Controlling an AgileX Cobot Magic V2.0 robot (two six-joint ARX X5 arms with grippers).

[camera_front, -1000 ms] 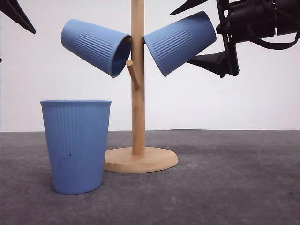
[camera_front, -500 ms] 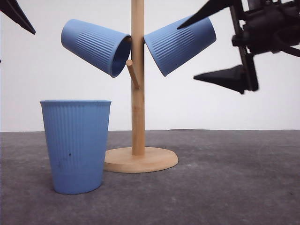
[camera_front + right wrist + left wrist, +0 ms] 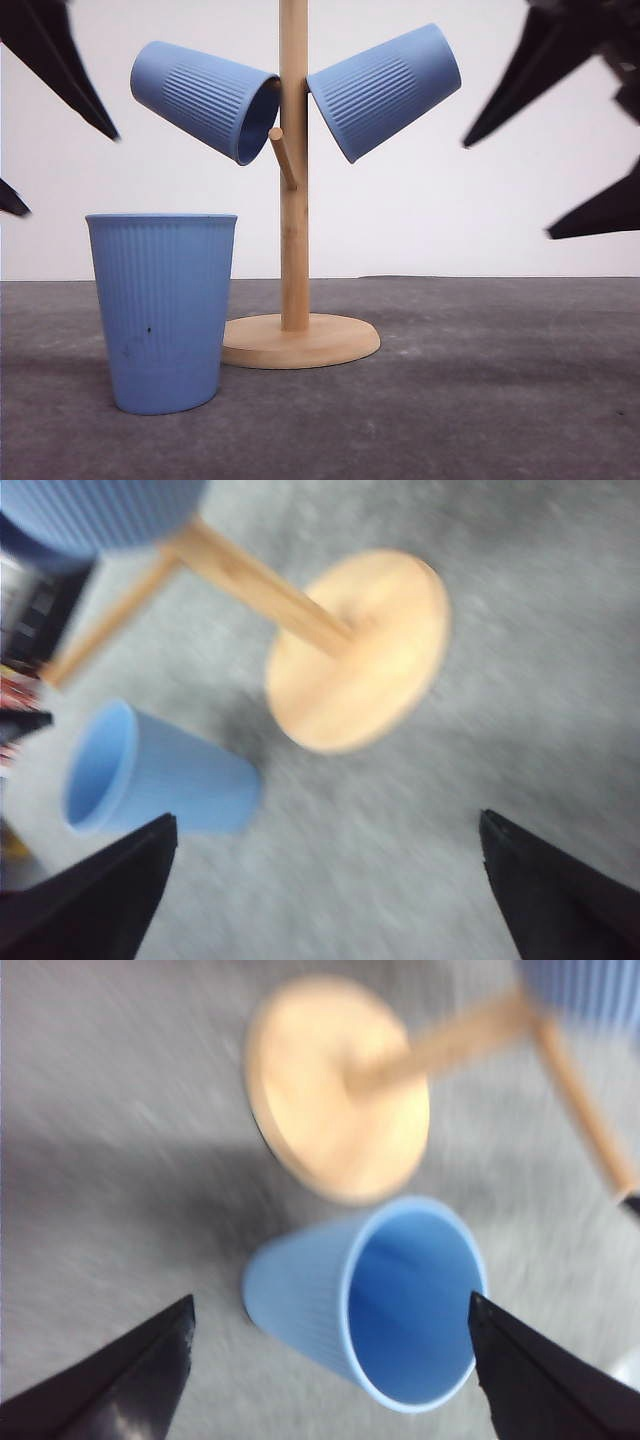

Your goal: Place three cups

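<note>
Light-blue ribbed cups: in the front view two hung mouth-down and tilted on the wooden rack (image 3: 294, 180), one left of the post (image 3: 205, 98) and one right (image 3: 385, 90), while the third cup (image 3: 163, 310) stood upright on the counter (image 3: 480, 400) just beside the rack's round base; both wrist views looked down into that cup's empty interior (image 3: 410, 1305). The counter was dark grey and matte, with a plain white wall (image 3: 450, 230) behind. Both wrist views were motion-blurred; the left gripper (image 3: 330, 1360) and right gripper (image 3: 325, 880) had their fingers spread wide, holding nothing, cut off at the frame edges.
</note>
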